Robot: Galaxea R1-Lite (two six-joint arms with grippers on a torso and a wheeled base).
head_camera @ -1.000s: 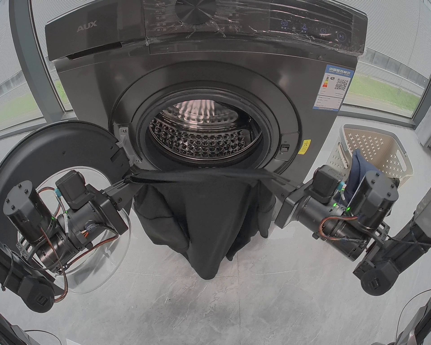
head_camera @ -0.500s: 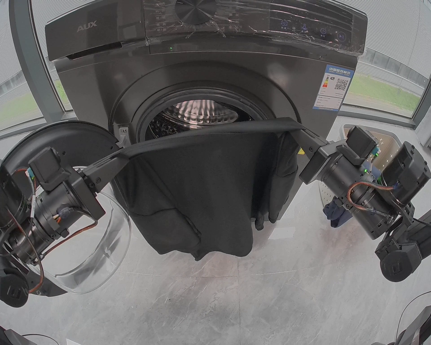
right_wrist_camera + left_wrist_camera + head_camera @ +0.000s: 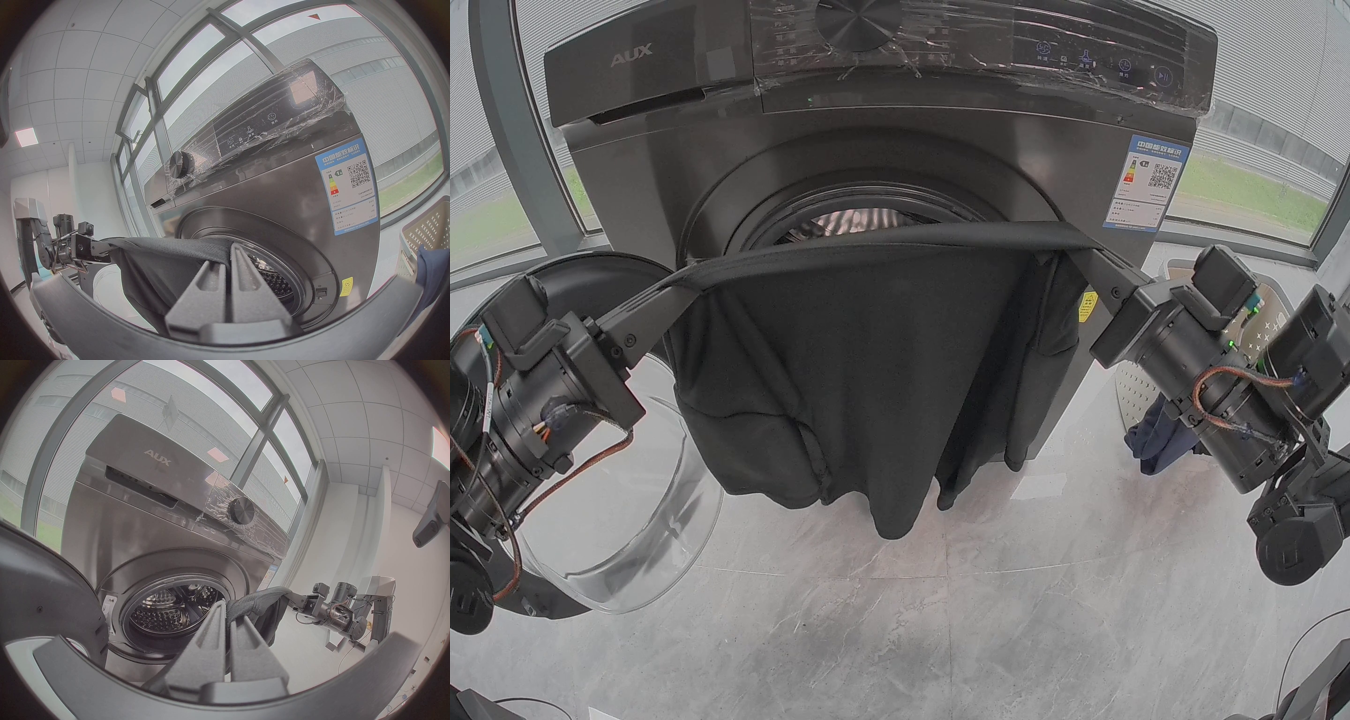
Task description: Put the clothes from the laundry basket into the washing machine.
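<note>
A black garment (image 3: 872, 366) hangs stretched between my two grippers in front of the washing machine (image 3: 881, 122), covering most of its open drum mouth (image 3: 853, 220). My left gripper (image 3: 684, 281) is shut on the garment's left end (image 3: 253, 599), and its fingertips show at the left gripper (image 3: 228, 611). My right gripper (image 3: 1078, 251) is shut on the right end (image 3: 183, 248), seen close at the right gripper (image 3: 229, 255). The garment's lower edge hangs clear of the floor. The laundry basket (image 3: 1275, 309) stands to the right of the machine with a dark blue cloth (image 3: 1158, 436) in it.
The machine's round door (image 3: 591, 450) stands swung open at the left, beside my left arm. Grey marble floor (image 3: 937, 619) lies in front. Large windows surround the machine on both sides.
Both grippers have risen with the black garment, from below the drum opening to about its upper rim. The cloth now hangs in front of the opening.
</note>
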